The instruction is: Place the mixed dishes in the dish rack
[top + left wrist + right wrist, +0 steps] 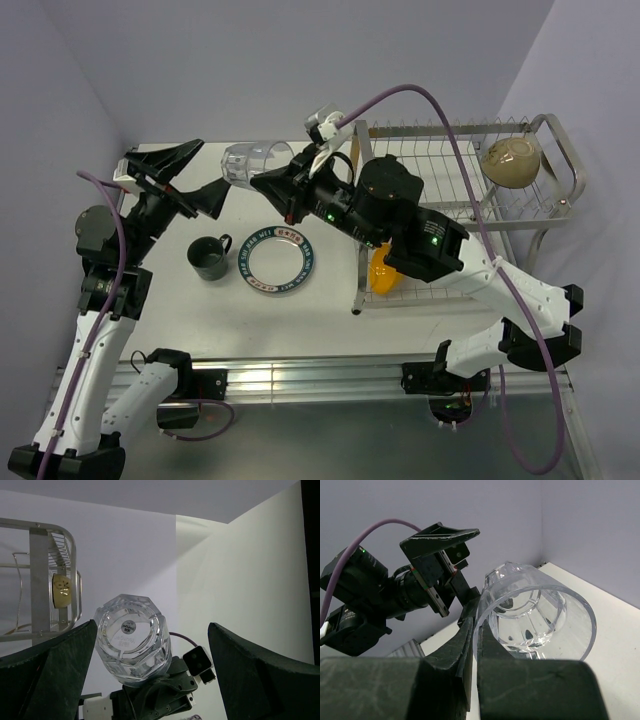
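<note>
Two grippers face off at upper centre of my top view: the right gripper [272, 183] pinches the clear glass [248, 160] by its rim, held sideways. My left gripper [185, 178] gapes wide beside it, empty.

Clear glass [132, 647] (base-on) — framed by spread end effector fingers [55, 672].

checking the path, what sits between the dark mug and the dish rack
The white plate with teal lettered rim lies between them, seen in the top external view.
</note>
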